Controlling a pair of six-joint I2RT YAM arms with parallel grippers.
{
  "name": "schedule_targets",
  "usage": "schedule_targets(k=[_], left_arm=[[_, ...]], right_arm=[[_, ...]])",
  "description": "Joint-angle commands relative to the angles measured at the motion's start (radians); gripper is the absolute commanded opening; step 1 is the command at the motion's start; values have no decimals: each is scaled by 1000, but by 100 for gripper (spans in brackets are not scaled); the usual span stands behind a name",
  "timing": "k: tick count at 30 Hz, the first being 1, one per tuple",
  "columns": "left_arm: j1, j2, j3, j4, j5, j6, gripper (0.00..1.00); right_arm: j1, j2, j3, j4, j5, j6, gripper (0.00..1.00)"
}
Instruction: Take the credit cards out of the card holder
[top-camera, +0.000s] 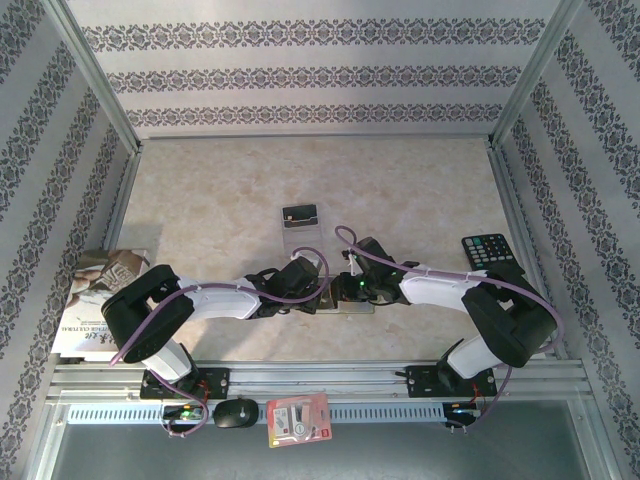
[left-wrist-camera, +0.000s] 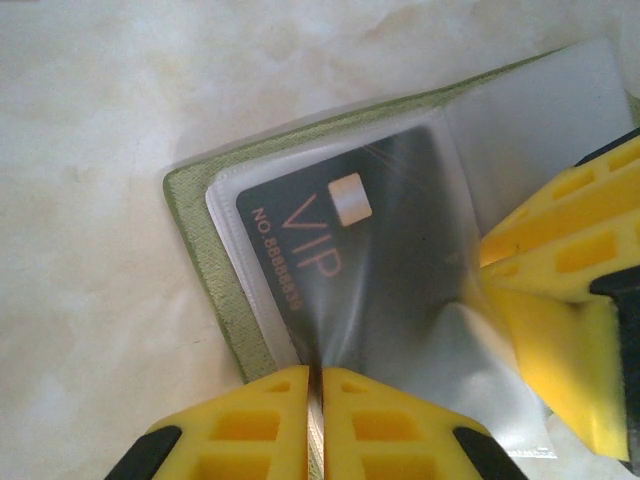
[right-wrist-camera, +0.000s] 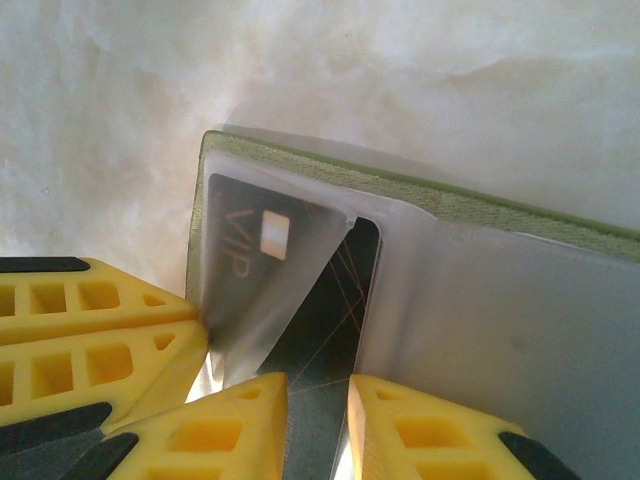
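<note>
Part of the task can be judged done: a blackish card (top-camera: 300, 214) and a pale translucent card (top-camera: 301, 238) are seen lying flat on the table (top-camera: 220, 200), one just beyond the other and apart from the arms. At least one more is left, since a dark VIP card (left-wrist-camera: 350, 260) is lodged under the clear sleeve of the card holder (left-wrist-camera: 220, 270), which is spread open on the table between the two arms, towards the near edge. The left gripper (left-wrist-camera: 317, 420) is pressed together on the card holder's left edge, olive cover and sleeve being pinched so that it is pinned in place. The right gripper (right-wrist-camera: 318, 420) is held with its jaws a little apart, the lower end of the VIP card being seen in the gap (whether the pads touch it cannot be told). The drawing-out and setting-down of that card are judged to be left. Room is tight at the card holder, where the fingers of both grippers are crowded side by side. Open table is offered beyond it and to the left, while the calculator (top-camera: 487, 250) by the right arm and the book (top-camera: 100, 290) at the left edge are found well apart from the work.
</note>
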Motion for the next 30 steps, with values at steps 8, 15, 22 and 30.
schedule_targets(k=[8,15,22,30], left_arm=[[-4,52,-27,-28,53,16,10],[-4,46,-27,-29,52,16,10],[-4,37,-31,-33,51,18,15],[2,-28,-56,-38,21,7,24]], right_arm=[[94,-8,90,-190,236,-104,31],[185,-5,140,-281,401,-160,36],[196,28,145,-297,428,-184,45],[214,30,126,-330,529,-167,48]])
